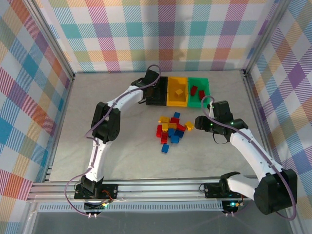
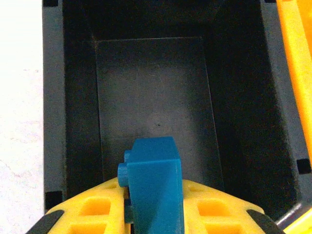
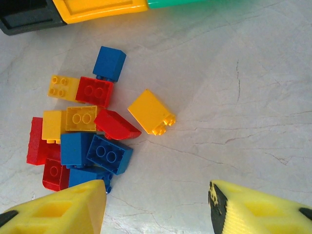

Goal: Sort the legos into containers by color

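Observation:
My left gripper (image 2: 153,214) is shut on a blue lego (image 2: 153,185) and holds it above the inside of the black container (image 2: 53,122). From above, that gripper (image 1: 151,84) hangs over the black container (image 1: 157,100), which stands beside the yellow one (image 1: 170,92) and the green one (image 1: 207,85). A yellow brick (image 1: 179,91) lies in the yellow container and two red bricks (image 1: 195,90) in the green. The remaining legos (image 1: 170,131) are heaped mid-table. My right gripper (image 3: 156,200) is open and empty above bare table, just right of the pile (image 3: 83,131), with a lone yellow brick (image 3: 150,111) ahead of it.
Metal frame posts and plaid walls enclose the table (image 1: 117,141). The three containers sit in a row at the back centre. Bare tabletop lies to the left of the pile and in front of it.

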{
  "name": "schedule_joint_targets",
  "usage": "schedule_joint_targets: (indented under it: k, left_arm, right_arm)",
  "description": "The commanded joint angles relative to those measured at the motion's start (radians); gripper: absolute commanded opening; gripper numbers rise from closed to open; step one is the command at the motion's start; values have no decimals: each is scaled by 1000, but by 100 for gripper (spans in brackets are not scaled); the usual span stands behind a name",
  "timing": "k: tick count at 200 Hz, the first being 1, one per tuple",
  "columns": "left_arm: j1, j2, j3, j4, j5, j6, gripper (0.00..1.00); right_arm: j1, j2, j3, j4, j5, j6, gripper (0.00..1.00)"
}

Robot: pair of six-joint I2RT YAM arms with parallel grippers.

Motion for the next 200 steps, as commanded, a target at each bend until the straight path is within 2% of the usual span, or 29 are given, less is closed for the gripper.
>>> schedule_joint_targets:
  k: [1,63,97,164,200]
  left_arm:
    - [3,11,65,38,46,17,23]
    - [3,-8,55,45,49,14,42]
    - [3,-67,2,42,61,3,48]
    - [-3,-373,-345,48,48,-50,51]
    - [-21,-547,-545,40,55,-94,51]
  right_arm:
    - [1,-17,-15,-13,-23,15,59]
    - [21,9,-13,7,-30,26,59]
    - [28,33,-13,12,-25,15,59]
    - [49,123,-14,62,-16,2,59]
    - [49,181,43,44,-20,-40,61]
